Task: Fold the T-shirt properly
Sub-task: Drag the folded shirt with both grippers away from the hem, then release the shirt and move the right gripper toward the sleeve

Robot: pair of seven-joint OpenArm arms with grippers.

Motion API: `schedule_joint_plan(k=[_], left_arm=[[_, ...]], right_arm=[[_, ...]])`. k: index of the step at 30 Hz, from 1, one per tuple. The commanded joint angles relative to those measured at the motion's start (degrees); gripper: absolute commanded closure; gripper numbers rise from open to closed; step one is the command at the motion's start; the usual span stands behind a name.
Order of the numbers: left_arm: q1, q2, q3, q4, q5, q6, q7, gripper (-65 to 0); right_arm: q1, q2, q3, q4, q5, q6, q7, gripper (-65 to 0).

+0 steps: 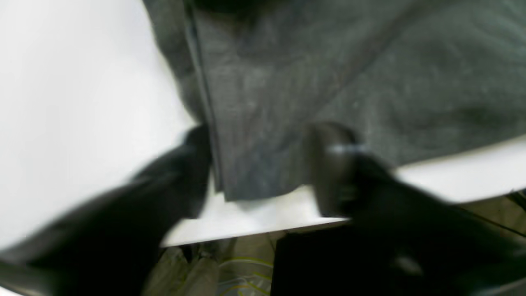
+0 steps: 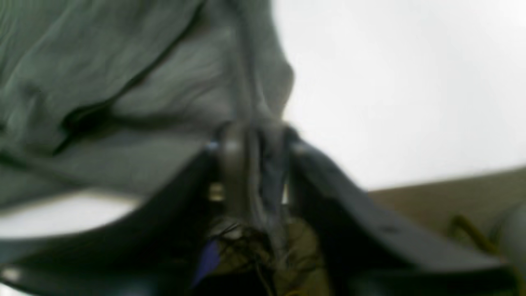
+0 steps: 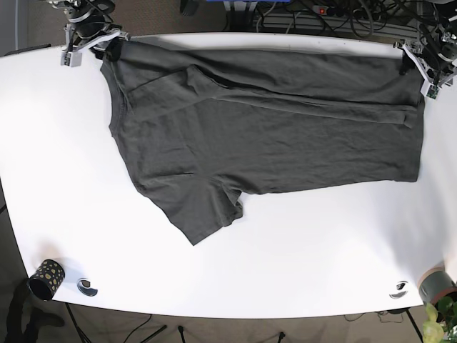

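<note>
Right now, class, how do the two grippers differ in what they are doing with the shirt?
The right gripper is partly open around a bunched fold of the shirt; the left gripper is open, its fingers straddling a flat corner. The right sits at the collar end, the left at the hem end. Both are at the table's far edge.

Left gripper (image 1: 263,164): two broad black fingers (image 1: 337,164) with rounded tips, matte plastic look, one showing a pale horizontal band near its tip; heavily blurred. Right gripper (image 2: 252,135): dark grey-black fingers (image 2: 304,164) flaring wide toward the base, small brass-coloured fitting and a pale glint on the inner side; fine dark wires and a blue patch behind the fingers. In the base view both arm ends show white brackets on black housings; detail too small.
</note>
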Motion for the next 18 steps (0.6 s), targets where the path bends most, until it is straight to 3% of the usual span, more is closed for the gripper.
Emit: schedule_joint_plan(k=[1, 4, 11, 18], left_arm=[[0.02, -1.89, -1.80, 1.05, -0.44, 0.18, -0.86, -42.5], [-0.33, -2.06, -1.97, 2.11, -0.79, 0.18, -0.86, -42.6], [-2.26, -2.42, -1.36, 7.65, -0.88, 0.18, -0.86, -42.8], [-4.28, -2.06, 7.08, 7.21, -0.79, 0.18, -0.94, -42.6]], right_arm=[[-0.40, 0.68, 1.21, 0.99, 0.31, 0.40, 0.99, -27.0], [-0.31, 0.68, 1.82, 2.57, 0.40, 0.49, 0.99, -31.4], [2.41, 0.68, 1.21, 5.74, 0.48, 0.93, 0.99, -31.9], [8.83, 0.77, -7.58, 5.47, 0.40, 0.93, 0.90, -31.9]])
